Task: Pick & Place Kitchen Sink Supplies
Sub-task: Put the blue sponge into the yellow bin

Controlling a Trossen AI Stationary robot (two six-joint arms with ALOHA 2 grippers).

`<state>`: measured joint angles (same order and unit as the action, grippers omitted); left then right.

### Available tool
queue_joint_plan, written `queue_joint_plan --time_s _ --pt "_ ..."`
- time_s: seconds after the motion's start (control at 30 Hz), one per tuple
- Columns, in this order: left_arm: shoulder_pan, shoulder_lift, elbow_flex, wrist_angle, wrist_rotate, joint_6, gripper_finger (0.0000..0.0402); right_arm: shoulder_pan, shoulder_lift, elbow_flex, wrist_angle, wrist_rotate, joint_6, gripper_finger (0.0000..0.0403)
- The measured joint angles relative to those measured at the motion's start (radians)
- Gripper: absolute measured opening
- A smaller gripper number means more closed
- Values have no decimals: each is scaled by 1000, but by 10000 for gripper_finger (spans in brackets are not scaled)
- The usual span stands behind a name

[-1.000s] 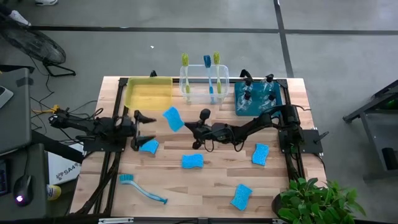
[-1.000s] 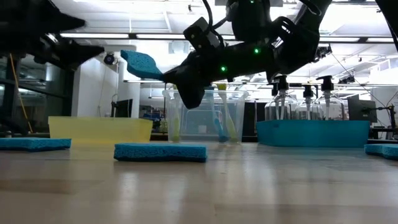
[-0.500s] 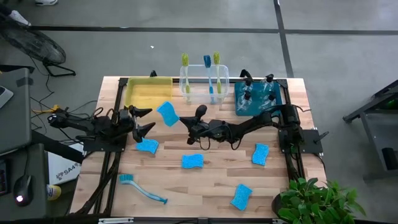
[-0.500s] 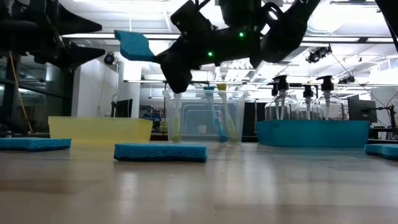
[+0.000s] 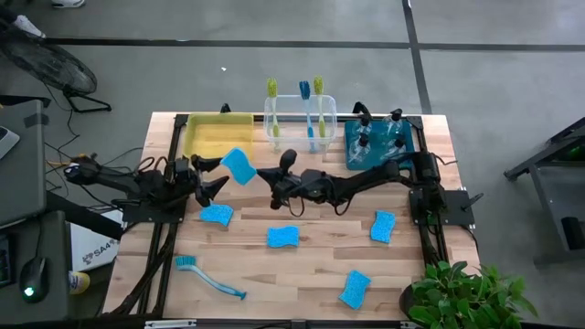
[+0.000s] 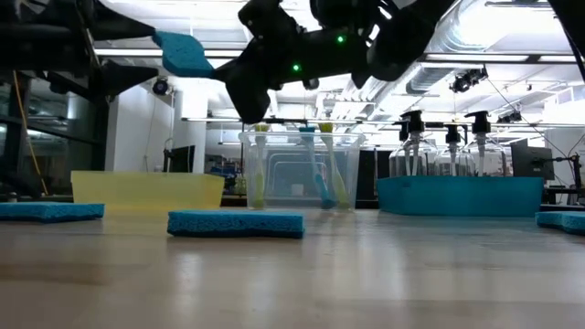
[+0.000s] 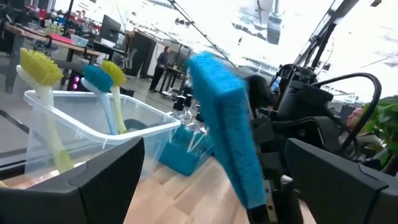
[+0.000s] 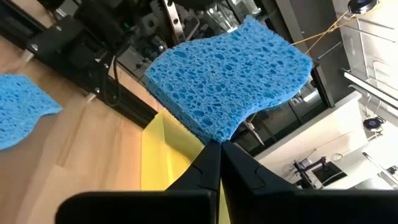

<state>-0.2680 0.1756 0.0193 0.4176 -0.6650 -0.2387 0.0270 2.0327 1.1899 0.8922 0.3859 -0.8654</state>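
Observation:
My right gripper (image 5: 260, 174) reaches across the table from the right, shut on a bright-blue sponge (image 5: 239, 165), which it holds in the air in front of the yellow bin (image 5: 218, 137). The same sponge (image 7: 227, 137) fills the middle of the left wrist view. My left gripper (image 5: 213, 175) stands open just left of it and touches nothing. Several more sponges lie flat on the table, among them one (image 5: 217, 215) near my left gripper and one (image 5: 282, 237) at mid-table. A blue dish brush (image 5: 208, 276) lies near the front left. My right gripper pinches the sponge's edge (image 8: 211, 135) at one end between its two fingertips (image 8: 208, 163). The fingers come about level from the table's right. The sponge is lifted clear of the table and sticks out beyond the fingers toward the left, tilted.
At the far edge stand the yellow bin, a clear bin (image 5: 302, 123) with upright brushes and a teal bin (image 5: 379, 142) with spray bottles. Two more sponges (image 5: 383, 227) (image 5: 355, 288) lie at the right. A plant (image 5: 466, 297) sits by the near right corner.
My right gripper has risen and moved toward the table's left and far edge, nearer the yellow bin and my left gripper, rolling a little. It has stayed shut on the sponge, which it carried along. My left gripper has tipped up and turned, staying open.

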Motion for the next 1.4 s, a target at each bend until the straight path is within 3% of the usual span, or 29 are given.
queue_joint_plan --time_s 0.63,0.9,1.03,1.4 --pt "0 342 0 425 -78 24 381 -12 0 3 -21 -93 20 0" --pt "0 443 48 462 -77 34 376 -12 0 3 -36 -95 23 0" --pt "0 488 74 463 -86 34 344 -12 0 2 -41 -85 23 0" --pt "0 501 90 476 -132 22 199 -12 0 2 -80 -48 23 0"
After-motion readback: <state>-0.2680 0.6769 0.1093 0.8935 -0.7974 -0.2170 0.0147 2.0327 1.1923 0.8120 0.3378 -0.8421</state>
